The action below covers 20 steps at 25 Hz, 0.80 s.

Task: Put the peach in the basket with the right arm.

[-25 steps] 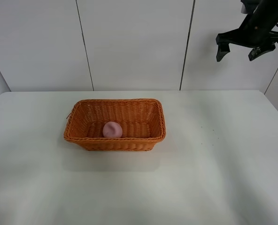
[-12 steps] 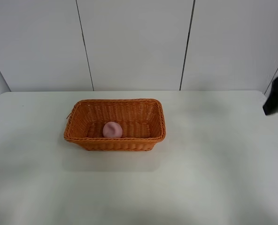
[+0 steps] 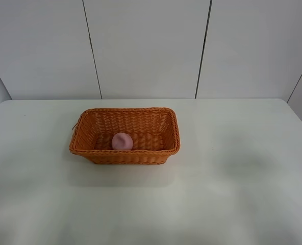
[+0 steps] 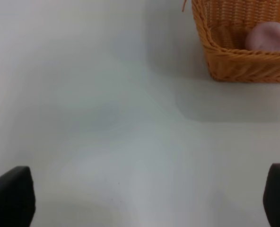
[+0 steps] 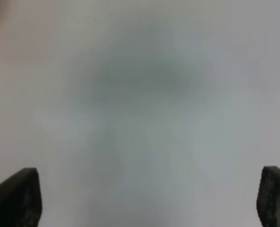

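The pink peach (image 3: 122, 141) lies inside the orange-brown wicker basket (image 3: 169, 125), near its front wall; the left wrist view shows the peach (image 4: 268, 37) and a corner of the basket (image 4: 225, 61) too. Neither arm appears in the exterior high view. In the left wrist view my left gripper (image 4: 142, 198) is open over bare table, its fingertips (image 4: 10, 196) far apart at the frame's corners. In the right wrist view my right gripper (image 5: 147, 198) is open as well, fingertips (image 5: 14, 196) wide, with nothing between them and only white table below.
The basket stands on a white table (image 3: 232, 194) with white wall panels behind it. A soft shadow (image 3: 243, 158) lies on the table to the right of the basket.
The right arm has left the exterior high view: it was at the upper right, then a blur at the right edge, now gone. Basket and peach have not moved.
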{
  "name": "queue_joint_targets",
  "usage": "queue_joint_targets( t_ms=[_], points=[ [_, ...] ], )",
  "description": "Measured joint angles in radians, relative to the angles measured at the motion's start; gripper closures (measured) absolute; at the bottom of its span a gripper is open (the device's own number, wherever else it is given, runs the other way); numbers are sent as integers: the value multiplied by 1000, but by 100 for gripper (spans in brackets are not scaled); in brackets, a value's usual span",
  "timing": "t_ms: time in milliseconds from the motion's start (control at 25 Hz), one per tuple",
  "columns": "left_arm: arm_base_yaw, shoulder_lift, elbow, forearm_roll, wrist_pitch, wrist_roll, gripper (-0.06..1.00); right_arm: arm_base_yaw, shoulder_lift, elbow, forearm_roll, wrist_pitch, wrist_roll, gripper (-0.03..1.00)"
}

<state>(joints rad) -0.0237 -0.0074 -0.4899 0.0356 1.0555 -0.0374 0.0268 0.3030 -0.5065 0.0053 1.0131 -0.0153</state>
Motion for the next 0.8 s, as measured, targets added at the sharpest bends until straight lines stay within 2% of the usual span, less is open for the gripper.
queue_joint_targets(
  t_ms=[440,800],
  points=[
    [0,0,0,0,0,0,-5,0,-294,17,0,7,-1,27],
    [0,0,0,0,0,0,-5,0,-308,17,0,8,-2,27]
  ],
)
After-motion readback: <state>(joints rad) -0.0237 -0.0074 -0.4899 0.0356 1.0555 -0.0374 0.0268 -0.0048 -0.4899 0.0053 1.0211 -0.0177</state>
